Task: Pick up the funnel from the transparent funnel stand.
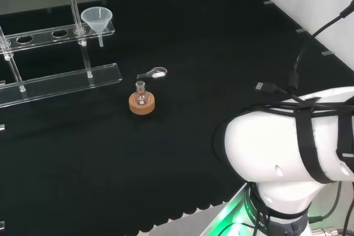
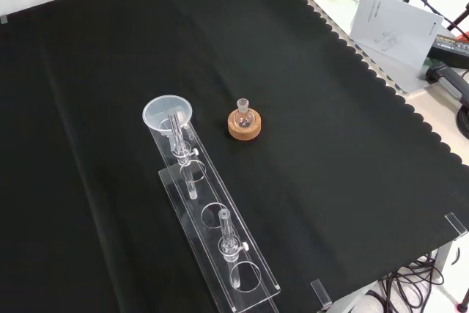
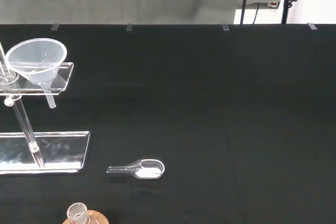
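A clear plastic funnel [image 1: 97,17] sits upright in the end hole of the transparent funnel stand [image 1: 66,81], in the upper left of the head view. Its spout hangs down through the stand's upper plate. In the front view the funnel [image 2: 168,113] is at the stand's [image 2: 214,243] far end, left of the flask. The wrist view looks across the cloth at the funnel [image 3: 37,59] and the stand's base [image 3: 52,150] from some way off.
A small round flask on a cork ring [image 1: 141,101] stands just in front of the stand. A clear scoop with white powder [image 1: 153,73] lies beside it. The arm's white link [image 1: 287,142] bulks at the lower right. Papers [image 2: 396,23] lie off the cloth's edge.
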{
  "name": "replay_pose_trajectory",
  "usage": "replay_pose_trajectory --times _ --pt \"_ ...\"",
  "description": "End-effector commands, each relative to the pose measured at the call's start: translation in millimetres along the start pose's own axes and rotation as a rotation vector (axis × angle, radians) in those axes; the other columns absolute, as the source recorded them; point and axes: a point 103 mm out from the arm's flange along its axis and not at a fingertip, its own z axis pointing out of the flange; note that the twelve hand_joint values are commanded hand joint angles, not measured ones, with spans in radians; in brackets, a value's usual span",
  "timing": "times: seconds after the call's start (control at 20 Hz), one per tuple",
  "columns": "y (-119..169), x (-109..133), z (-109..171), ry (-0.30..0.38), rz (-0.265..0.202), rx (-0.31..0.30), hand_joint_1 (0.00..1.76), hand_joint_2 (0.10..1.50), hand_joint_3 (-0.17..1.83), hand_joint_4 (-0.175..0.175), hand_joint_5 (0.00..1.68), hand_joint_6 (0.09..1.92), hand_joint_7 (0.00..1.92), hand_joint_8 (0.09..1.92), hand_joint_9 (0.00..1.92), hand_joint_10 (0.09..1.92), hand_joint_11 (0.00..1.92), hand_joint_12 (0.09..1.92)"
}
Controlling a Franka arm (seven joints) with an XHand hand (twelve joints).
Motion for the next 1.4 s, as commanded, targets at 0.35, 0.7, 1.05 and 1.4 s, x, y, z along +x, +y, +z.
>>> replay_pose_trajectory --times 0.35,0.7,1.05,1.4 --pt "8.1 -35.1 -2.6 0.003 0.003 -0.005 0.0 1.17 0.44 0.018 0.15 0.09 0.0 0.23 0.07 0.61 0.02 1.36" --pt "21.5 -2.6 2.5 -0.02 0.038 0.003 0.0 1.17 0.43 0.018 0.15 0.09 0.0 0.23 0.07 0.62 0.02 1.37" --pt "55.3 6.5 14.4 -0.051 0.084 0.019 0.0 1.18 0.42 0.017 0.16 0.09 0.0 0.23 0.07 0.62 0.01 1.37" --pt "99.2 11.0 35.6 -0.101 0.087 0.075 0.0 1.17 0.4 0.01 0.17 0.09 0.02 0.26 0.08 0.64 0.01 1.38"
